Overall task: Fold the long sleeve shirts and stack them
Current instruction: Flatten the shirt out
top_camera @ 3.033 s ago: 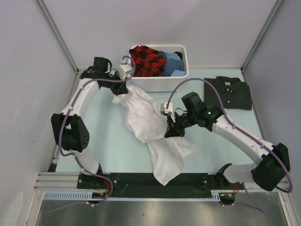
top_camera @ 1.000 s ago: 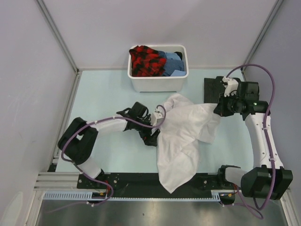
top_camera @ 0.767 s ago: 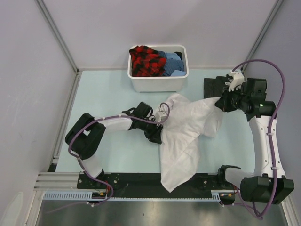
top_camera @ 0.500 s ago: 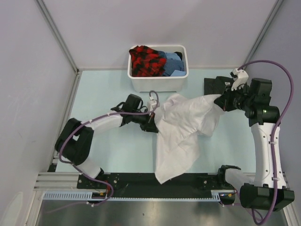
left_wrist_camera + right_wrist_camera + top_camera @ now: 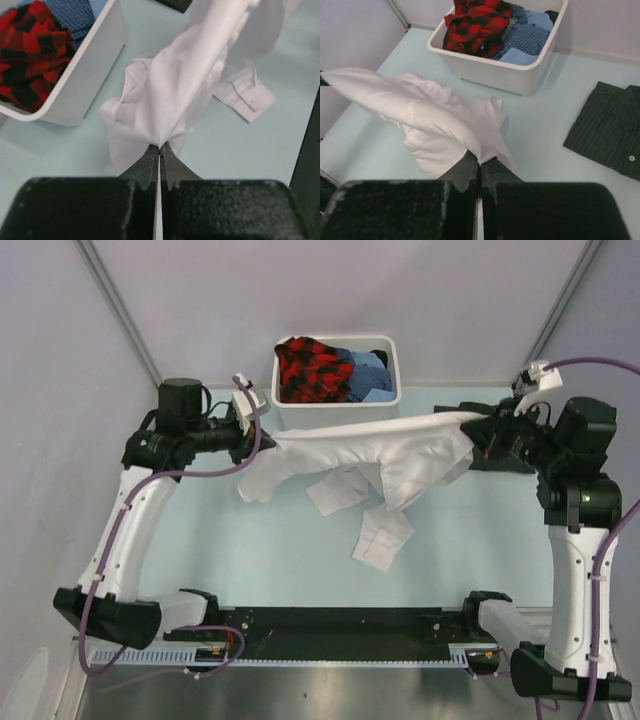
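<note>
Two grippers are closed tight on one white shirt (image 5: 370, 445): the left gripper (image 5: 159, 146) is pinched on one end, the right gripper (image 5: 480, 161) on the other. The shirt is held stretched above the table (image 5: 250, 550), just in front of the tub (image 5: 335, 412), sleeves hanging. The dark striped shirt (image 5: 610, 127) is laid flat at the far right.

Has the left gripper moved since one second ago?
Yes. The left gripper, shut on the white shirt, has gone away from the near edge and leftward, ending beside the front left corner of the tub.
</note>
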Controlling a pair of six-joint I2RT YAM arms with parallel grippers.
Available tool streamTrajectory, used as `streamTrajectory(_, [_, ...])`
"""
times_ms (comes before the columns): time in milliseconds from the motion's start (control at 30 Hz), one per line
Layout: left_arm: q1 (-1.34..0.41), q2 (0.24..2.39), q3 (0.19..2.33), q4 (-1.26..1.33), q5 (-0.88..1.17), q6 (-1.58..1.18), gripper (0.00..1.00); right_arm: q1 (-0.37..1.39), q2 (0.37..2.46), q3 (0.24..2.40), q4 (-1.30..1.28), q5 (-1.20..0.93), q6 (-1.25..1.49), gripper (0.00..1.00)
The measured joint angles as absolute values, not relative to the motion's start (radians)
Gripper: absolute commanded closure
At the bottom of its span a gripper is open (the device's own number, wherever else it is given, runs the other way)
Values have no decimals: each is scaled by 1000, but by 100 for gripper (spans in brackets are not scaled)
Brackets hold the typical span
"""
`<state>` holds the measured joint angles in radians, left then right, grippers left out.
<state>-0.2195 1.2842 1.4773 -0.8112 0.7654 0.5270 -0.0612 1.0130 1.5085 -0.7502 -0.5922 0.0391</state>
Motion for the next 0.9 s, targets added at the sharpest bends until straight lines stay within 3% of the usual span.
streamTrajectory(167, [-221,1249,1398,-828,739,604,97,-99,923,1223,-739,-612,43,100])
streamTrajectory(200, [-216,1274,1345,-802,717,606,81,-99,934,1152,-723,-616,53,100])
streamTrajectory(233, [-214,1298,1310,-780,699,606,72,-98,950,1104,-707,-624,64,100])
streamTrajectory(267, [-213,1359,1266,-742,659,603,53,-96,974,1071,-687,-626,73,100])
streamTrajectory(367, [-194,1453,1202,-712,612,621,27,-79,1088,1015,-628,-598,102,100])
streamTrajectory(533, [-280,1335,1097,-695,654,665,27,-44,1138,1014,-522,-583,122,100])
streamTrajectory(700, [-711,1219,998,-598,711,701,27,-12,1143,1014,-456,-563,136,100])
streamTrajectory(900, [-965,1571,999,-446,637,727,19,-6,1163,1014,-426,-535,139,100])
